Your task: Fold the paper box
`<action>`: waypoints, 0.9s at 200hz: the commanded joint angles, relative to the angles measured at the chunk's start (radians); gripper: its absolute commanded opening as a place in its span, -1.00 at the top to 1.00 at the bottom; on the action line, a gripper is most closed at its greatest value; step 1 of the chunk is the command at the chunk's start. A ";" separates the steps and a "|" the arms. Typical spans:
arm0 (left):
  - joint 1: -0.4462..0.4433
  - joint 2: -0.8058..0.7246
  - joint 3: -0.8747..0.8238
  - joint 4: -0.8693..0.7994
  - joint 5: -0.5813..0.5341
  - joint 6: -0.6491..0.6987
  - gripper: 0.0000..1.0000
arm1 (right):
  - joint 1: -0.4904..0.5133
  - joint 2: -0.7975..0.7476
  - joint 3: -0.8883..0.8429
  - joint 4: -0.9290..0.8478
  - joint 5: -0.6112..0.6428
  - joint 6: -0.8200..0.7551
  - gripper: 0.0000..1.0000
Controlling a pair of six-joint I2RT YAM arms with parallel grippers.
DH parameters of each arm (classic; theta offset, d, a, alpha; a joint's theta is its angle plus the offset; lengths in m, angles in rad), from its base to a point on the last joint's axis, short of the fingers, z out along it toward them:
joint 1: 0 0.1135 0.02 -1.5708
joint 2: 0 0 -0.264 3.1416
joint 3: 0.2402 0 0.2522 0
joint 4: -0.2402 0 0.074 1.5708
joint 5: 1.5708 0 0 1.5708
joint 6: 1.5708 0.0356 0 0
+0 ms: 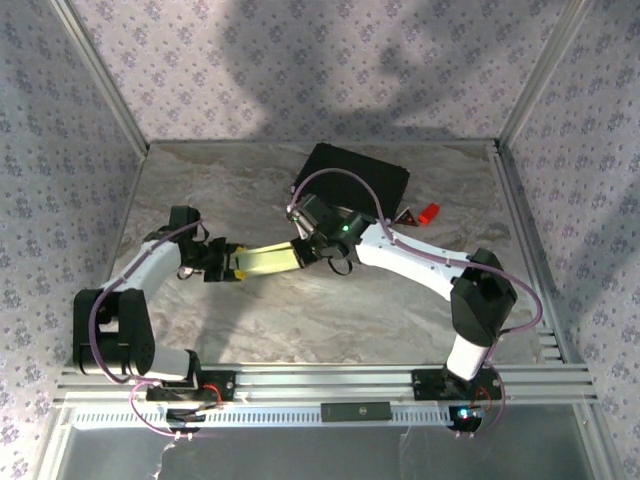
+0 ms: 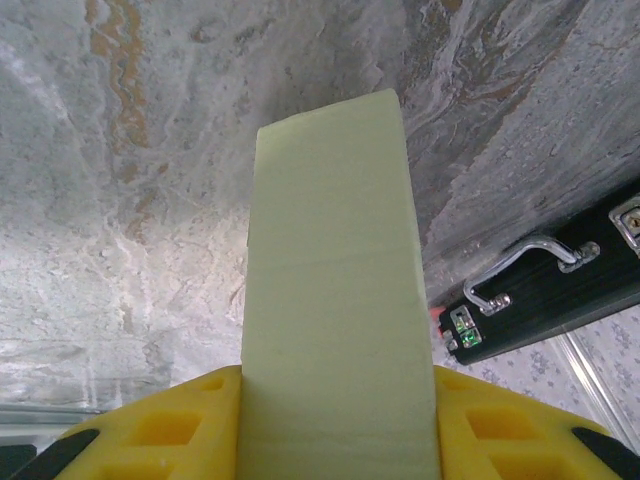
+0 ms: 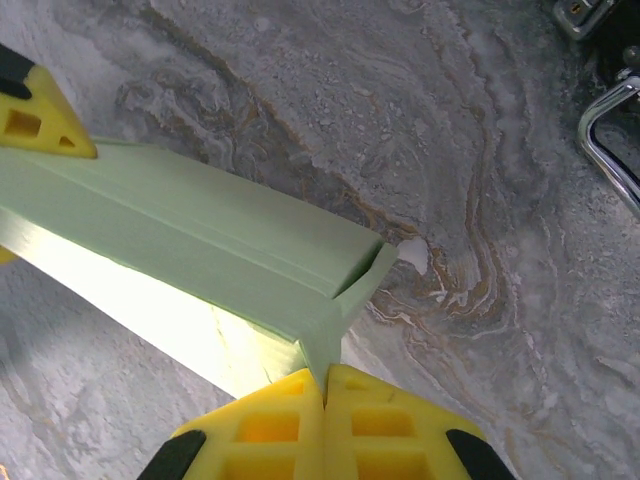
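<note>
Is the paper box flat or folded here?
Folded: the paper box is a long narrow body with creased walls, not a flat sheet. End closure: cannot tell.

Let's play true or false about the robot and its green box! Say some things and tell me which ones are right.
1. Both the left hand and the right hand hold the paper box. True.
2. The paper box is red. False: it is pale green.
3. A black case lies on the table. True.
4. The right hand is wide open. False: its fingers pinch a thin flap of the box.
</note>
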State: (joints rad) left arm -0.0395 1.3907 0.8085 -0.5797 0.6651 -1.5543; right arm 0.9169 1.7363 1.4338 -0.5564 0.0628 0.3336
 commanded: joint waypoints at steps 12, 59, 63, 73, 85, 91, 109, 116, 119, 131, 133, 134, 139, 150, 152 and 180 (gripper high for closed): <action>-0.002 -0.026 -0.007 -0.003 -0.022 -0.053 0.59 | 0.027 0.049 0.093 -0.097 0.049 0.132 1.00; -0.014 -0.028 -0.014 -0.007 -0.038 -0.059 0.60 | 0.038 0.077 0.139 -0.143 0.067 0.211 1.00; -0.015 -0.027 -0.015 -0.004 -0.038 -0.061 0.60 | 0.040 0.079 0.145 -0.147 0.066 0.215 1.00; -0.018 -0.026 -0.013 -0.004 -0.042 -0.063 0.61 | 0.040 0.085 0.156 -0.157 0.067 0.229 1.00; -0.024 -0.025 -0.012 -0.006 -0.048 -0.064 0.62 | 0.039 0.090 0.167 -0.174 0.062 0.251 1.00; -0.026 -0.025 -0.009 -0.006 -0.051 -0.067 0.62 | 0.036 0.091 0.169 -0.179 0.060 0.263 1.00; -0.036 -0.024 -0.009 -0.005 -0.056 -0.072 0.63 | 0.031 0.089 0.174 -0.184 0.046 0.286 1.00; -0.038 -0.023 -0.008 -0.003 -0.059 -0.073 0.64 | 0.028 0.090 0.178 -0.188 0.040 0.287 1.00; -0.040 -0.024 -0.007 -0.006 -0.061 -0.074 0.63 | 0.028 0.091 0.178 -0.188 0.038 0.299 1.00; -0.046 -0.022 -0.006 -0.009 -0.070 -0.078 0.65 | 0.024 0.092 0.180 -0.188 0.024 0.325 1.00; -0.048 -0.023 -0.005 -0.009 -0.071 -0.079 0.65 | 0.024 0.093 0.181 -0.189 0.023 0.329 1.00; -0.050 -0.023 -0.005 -0.010 -0.072 -0.079 0.65 | 0.025 0.093 0.181 -0.189 0.023 0.330 1.00; -0.052 -0.022 -0.006 -0.011 -0.074 -0.081 0.66 | 0.023 0.094 0.183 -0.193 0.022 0.338 1.00; -0.059 -0.024 -0.006 -0.010 -0.080 -0.084 0.67 | 0.019 0.094 0.186 -0.194 0.015 0.352 1.00; -0.060 -0.024 -0.006 -0.010 -0.079 -0.084 0.67 | 0.017 0.094 0.186 -0.193 0.013 0.354 1.00; -0.072 -0.028 -0.011 -0.016 -0.091 -0.089 0.69 | -0.002 0.095 0.201 -0.198 -0.018 0.375 1.00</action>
State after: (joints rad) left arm -0.0956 1.3811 0.7990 -0.5732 0.6239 -1.6188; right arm 0.9268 1.8217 1.5814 -0.7460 0.0929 0.6556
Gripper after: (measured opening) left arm 0.404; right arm 0.057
